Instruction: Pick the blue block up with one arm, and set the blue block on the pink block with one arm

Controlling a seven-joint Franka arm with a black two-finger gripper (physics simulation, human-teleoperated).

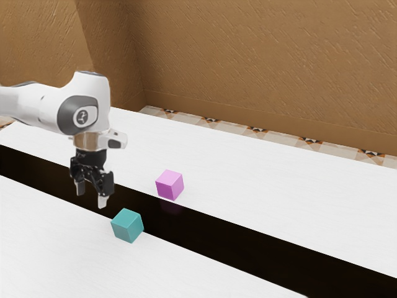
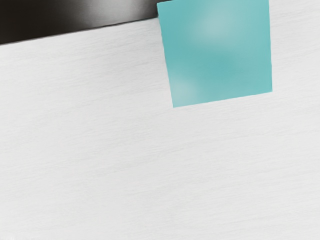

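Resting on the near white slab of the bench (image 1: 56, 248), right at the slab's edge beside a dark band (image 1: 236, 245), the blue block (image 1: 127, 225) is seen as a small teal cube with flat, matte faces and crisp corners. It is turned a little, so that one corner points toward the viewer in the exterior view. In the wrist view the blue block (image 2: 217, 52) is shown as a plain square face with a soft pale sheen, and one of its edges reaches the dark band (image 2: 50, 20). The bench surface (image 2: 125, 165) around it is marked by a fine streaked grain. The claw (image 1: 91, 195) is held above the bench, to the exterior view's left of the block and higher than it, near it but not touching it. Its two black fingers are spread apart, pale at the tips, and nothing is gripped between them. Beyond the dark band, at the near edge of the far white slab, the pink block (image 1: 169, 184) is found: a cube of like shape, smooth and lilac-pink, well apart from the claw. A faint pink tint is cast on the dark band just under it. Farther back, a strip of patterned floor tiles (image 1: 279, 138) is bordered by a rough brown plastered wall (image 1: 260, 56).
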